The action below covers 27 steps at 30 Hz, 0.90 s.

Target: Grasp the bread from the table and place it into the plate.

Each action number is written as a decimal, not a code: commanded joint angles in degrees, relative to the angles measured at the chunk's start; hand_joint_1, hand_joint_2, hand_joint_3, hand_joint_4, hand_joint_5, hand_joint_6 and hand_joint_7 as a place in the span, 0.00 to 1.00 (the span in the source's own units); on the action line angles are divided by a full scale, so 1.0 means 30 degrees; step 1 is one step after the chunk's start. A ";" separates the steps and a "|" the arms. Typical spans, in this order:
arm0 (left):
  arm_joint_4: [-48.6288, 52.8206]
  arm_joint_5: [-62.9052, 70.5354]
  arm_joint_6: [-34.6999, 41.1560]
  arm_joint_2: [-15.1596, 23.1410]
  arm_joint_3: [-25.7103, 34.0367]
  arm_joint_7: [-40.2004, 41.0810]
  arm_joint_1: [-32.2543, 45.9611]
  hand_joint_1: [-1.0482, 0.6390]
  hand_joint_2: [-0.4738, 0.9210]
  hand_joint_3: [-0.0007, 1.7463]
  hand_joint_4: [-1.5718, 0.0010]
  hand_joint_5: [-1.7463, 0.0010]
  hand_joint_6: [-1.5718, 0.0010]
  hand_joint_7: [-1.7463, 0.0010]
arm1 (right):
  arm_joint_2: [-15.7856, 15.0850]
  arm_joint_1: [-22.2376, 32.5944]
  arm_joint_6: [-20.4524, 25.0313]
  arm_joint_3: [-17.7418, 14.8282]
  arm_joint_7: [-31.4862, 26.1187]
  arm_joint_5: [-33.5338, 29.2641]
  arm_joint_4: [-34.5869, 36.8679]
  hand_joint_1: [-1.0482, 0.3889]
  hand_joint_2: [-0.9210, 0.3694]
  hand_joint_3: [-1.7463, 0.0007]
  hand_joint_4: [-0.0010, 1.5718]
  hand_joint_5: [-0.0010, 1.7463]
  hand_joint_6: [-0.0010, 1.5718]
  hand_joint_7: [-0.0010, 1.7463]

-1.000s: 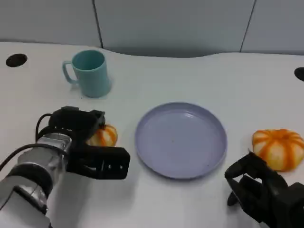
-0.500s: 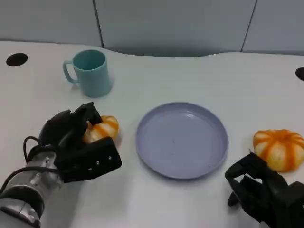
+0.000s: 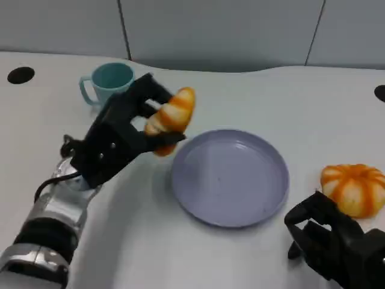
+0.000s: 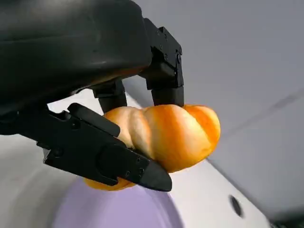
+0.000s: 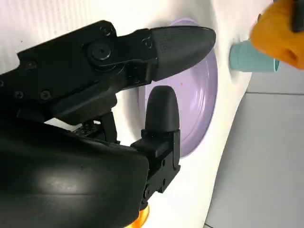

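Observation:
My left hand [image 3: 117, 141] grips an orange-and-cream twisted bread roll [image 3: 171, 117] and holds it in the air beside the left rim of the lavender plate [image 3: 207, 205]. The left wrist view shows the roll [image 4: 166, 135] pinched between black fingers [image 4: 164, 83], with the plate [image 4: 118, 213] below it. My right hand [image 3: 334, 244] rests low at the front right, holding nothing, its fingers apart in the right wrist view [image 5: 164, 116]. The plate [image 5: 202, 102] lies beyond those fingers.
A teal mug [image 3: 111, 81] stands at the back left, just behind the lifted hand. A second orange striped round bun [image 3: 354, 188] lies on the table right of the plate, close to my right hand. Dark holes [image 3: 20, 75] mark the white tabletop.
My left hand closed on the roll where it lay on the table, then lifted it up and toward the plate's left rim. The right hand has stayed put.

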 commanded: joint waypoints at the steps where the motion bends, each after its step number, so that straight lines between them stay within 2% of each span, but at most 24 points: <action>1: -0.0894 0.0122 -0.0471 -0.0561 -0.0386 -0.1077 -0.0895 0.57 0.96 0.03 0.47 0.00 0.59 0.00 | -0.0338 -0.0261 -0.0411 -0.0138 -0.0021 -0.0031 0.0430 0.52 0.00 0.83 0.36 1.00 0.24 1.00; 4: -0.1034 0.1532 0.0120 -0.1272 -0.1502 -0.0954 -0.1923 0.56 0.96 0.03 0.46 0.00 0.58 0.00 | -0.0498 -0.0449 -0.0679 -0.0060 -0.0106 -0.0323 0.0749 0.52 0.00 0.83 0.37 1.00 0.24 1.00; 7: -0.0292 0.3267 -0.0423 -0.1640 -0.2616 0.0289 -0.2527 0.56 0.95 0.03 0.42 0.00 0.57 0.00 | -0.0417 -0.0395 -0.0568 0.0021 -0.0189 -0.0434 0.0661 0.52 0.00 0.82 0.37 1.00 0.24 1.00; 10: 0.0650 0.4526 -0.0224 -0.2120 -0.3608 0.0790 -0.3111 0.54 0.96 0.04 0.41 0.00 0.58 0.00 | -0.0280 -0.0339 -0.0816 -0.0019 0.0139 0.0030 0.0787 0.53 0.00 0.82 0.36 1.00 0.23 1.00; 14: 0.2030 0.5830 -0.0270 -0.2498 -0.4587 0.1747 -0.3757 0.54 0.95 0.03 0.41 0.00 0.58 0.00 | -0.0354 -0.0297 -0.0984 0.0158 0.0010 -0.0347 0.0749 0.52 0.00 0.82 0.40 1.00 0.23 1.00; 17: 0.2927 0.7208 0.0219 -0.2662 -0.5564 0.3275 -0.4176 0.51 0.94 0.03 0.41 0.00 0.57 0.00 | -0.0218 -0.0272 -0.0765 0.0253 -0.0021 -0.0337 0.0556 0.52 0.00 0.82 0.39 1.00 0.24 1.00; 21: 0.3687 0.9424 0.1158 -0.2448 -0.7246 0.4899 -0.4789 0.42 0.95 0.03 0.50 0.00 0.66 0.00 | -0.0064 -0.0120 -0.0834 0.0336 -0.0022 -0.0197 0.0466 0.52 0.00 0.82 0.37 1.00 0.24 1.00; 22: 0.3807 0.9867 0.1459 -0.2387 -0.7625 0.5008 -0.4947 0.38 0.97 0.03 0.60 0.06 0.69 0.11 | -0.0022 -0.0109 -0.0876 0.0326 0.0023 -0.0097 0.0484 0.53 0.00 0.82 0.37 1.00 0.23 1.00; 24: 0.3950 1.0754 0.2020 -0.2258 -0.8395 0.5146 -0.5252 0.34 0.99 0.02 0.70 0.16 0.72 0.26 | 0.0026 -0.0065 -0.0833 0.0336 0.0096 0.0043 0.0425 0.53 0.00 0.82 0.37 1.00 0.23 1.00; 26: 0.4046 1.1391 0.2421 -0.2186 -0.8999 0.5102 -0.5512 0.32 1.00 0.03 0.76 0.23 0.75 0.36 | 0.0042 -0.0050 -0.0813 0.0346 0.0089 0.0071 0.0417 0.54 0.00 0.82 0.37 1.00 0.23 1.00; 27: 0.4084 1.1614 0.2583 -0.2171 -0.9220 0.5056 -0.5613 0.30 1.00 0.03 0.82 0.37 0.77 0.51 | 0.0042 -0.0059 -0.0857 0.0346 0.0078 0.0071 0.0460 0.53 0.00 0.82 0.38 1.00 0.23 1.00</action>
